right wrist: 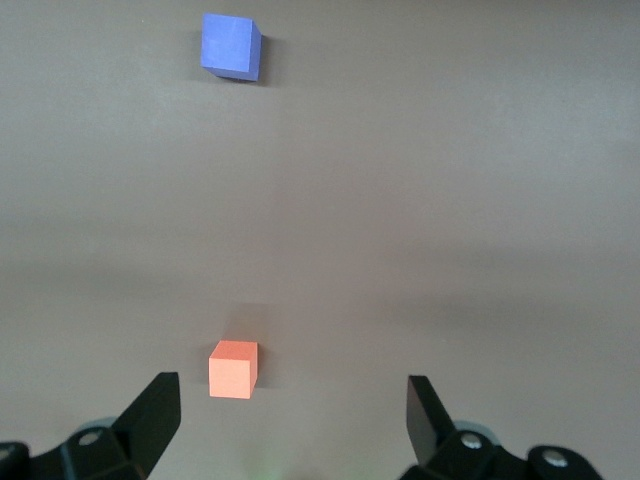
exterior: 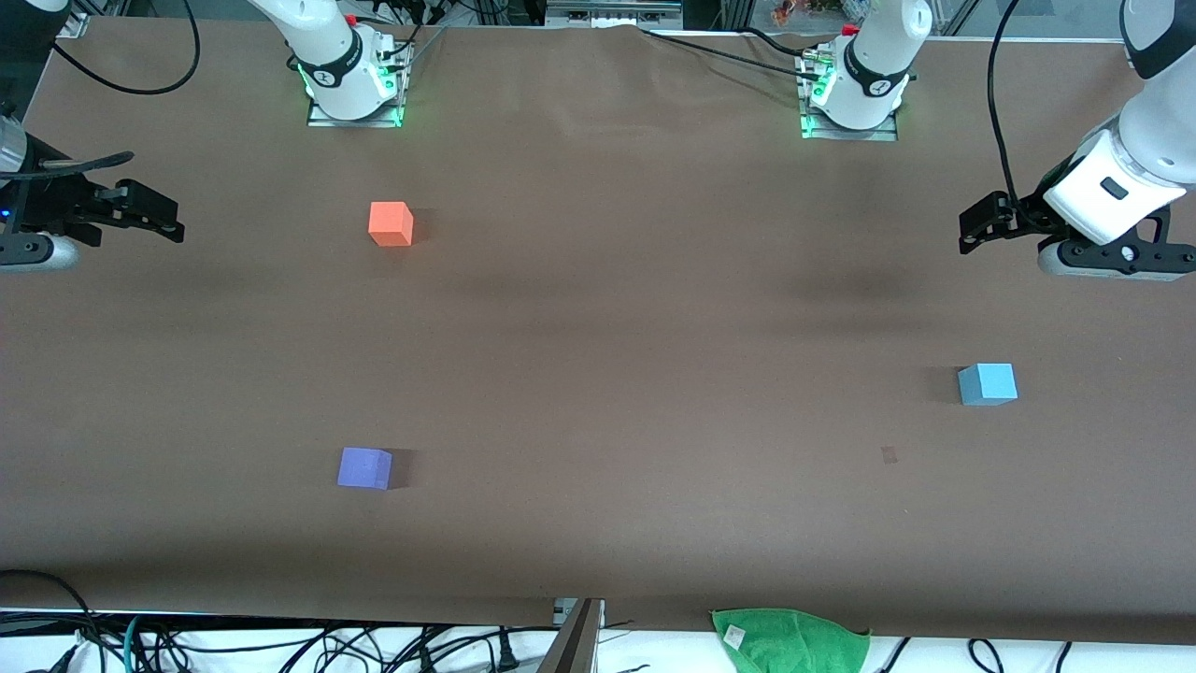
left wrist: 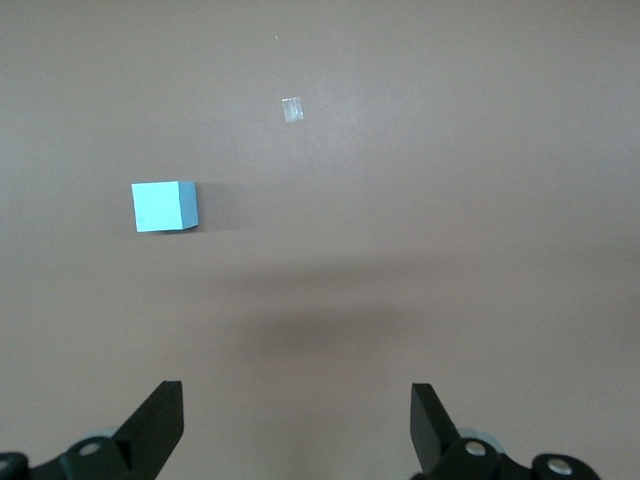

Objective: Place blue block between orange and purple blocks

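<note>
Table (exterior: 598,308): brown, w/ three equal cubes. Left gripper (exterior: 972,227) hangs over the left arm's end edge, jaws wide open, empty. Right gripper (exterior: 163,217) hangs over the right arm's end edge, jaws wide open, empty (both arms wait). Blue block (exterior: 987,384) sits near the left arm's end edge. Orange block (exterior: 391,223) sits nearer the base-side edge, toward the right arm's end; purple block (exterior: 364,467) nearer the camera-side edge, well apart. Green cloth (exterior: 790,637) lies at the camera-side edge.

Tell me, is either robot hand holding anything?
Nothing is held: left gripper and right gripper hang open above the table, empty; the blue block lies untouched.
</note>
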`<state>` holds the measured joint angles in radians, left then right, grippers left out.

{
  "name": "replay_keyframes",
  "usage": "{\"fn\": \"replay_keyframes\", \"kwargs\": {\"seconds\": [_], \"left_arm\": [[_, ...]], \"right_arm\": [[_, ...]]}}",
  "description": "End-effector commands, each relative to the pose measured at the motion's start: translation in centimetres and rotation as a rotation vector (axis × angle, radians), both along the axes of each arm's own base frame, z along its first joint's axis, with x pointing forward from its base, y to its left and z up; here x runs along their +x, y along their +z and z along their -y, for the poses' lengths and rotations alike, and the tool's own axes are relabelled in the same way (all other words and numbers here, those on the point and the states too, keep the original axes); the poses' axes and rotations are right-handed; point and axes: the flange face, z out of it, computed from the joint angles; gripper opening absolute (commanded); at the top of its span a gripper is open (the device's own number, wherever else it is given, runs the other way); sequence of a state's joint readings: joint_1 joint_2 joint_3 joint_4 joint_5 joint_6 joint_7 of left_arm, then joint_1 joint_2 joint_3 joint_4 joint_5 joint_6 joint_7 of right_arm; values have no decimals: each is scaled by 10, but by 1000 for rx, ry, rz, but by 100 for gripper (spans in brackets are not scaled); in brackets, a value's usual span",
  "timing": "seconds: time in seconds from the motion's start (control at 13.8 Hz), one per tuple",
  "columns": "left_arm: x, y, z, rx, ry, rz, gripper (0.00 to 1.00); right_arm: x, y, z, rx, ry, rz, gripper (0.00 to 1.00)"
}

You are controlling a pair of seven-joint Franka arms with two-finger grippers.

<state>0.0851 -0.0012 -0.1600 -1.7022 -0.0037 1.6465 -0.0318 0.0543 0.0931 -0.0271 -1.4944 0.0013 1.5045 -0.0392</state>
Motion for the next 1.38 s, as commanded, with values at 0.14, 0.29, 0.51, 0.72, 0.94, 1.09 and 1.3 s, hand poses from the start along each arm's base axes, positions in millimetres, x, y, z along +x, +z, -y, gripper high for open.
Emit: {"fn": "replay_keyframes", "kwargs": {"seconds": [0.14,0.29,0.51,0.72,0.94,1.09,1.3], "left_arm": [[11,-10,-1,11,-5,-30,100],[20,-19,-6,6,1,-41,100],[34,-23,-20,4,18,-39,100],[51,-45,-43,-13,-1,-46,100],[83,-56,-58,115,-36,65,100],[101,-85,-79,115,-19,97,100],[96,-136,-123,110,35,18,100]], "right_arm": [[0,3,3,0,3,5,100],[0,3,3,0,3,5,100],[0,3,3,0,3,5,100],[0,3,2,0,4,5,100],[0,3,3,0,3,5,100],[0,3,3,0,3,5,100],[0,3,2,0,4,5,100]]}}
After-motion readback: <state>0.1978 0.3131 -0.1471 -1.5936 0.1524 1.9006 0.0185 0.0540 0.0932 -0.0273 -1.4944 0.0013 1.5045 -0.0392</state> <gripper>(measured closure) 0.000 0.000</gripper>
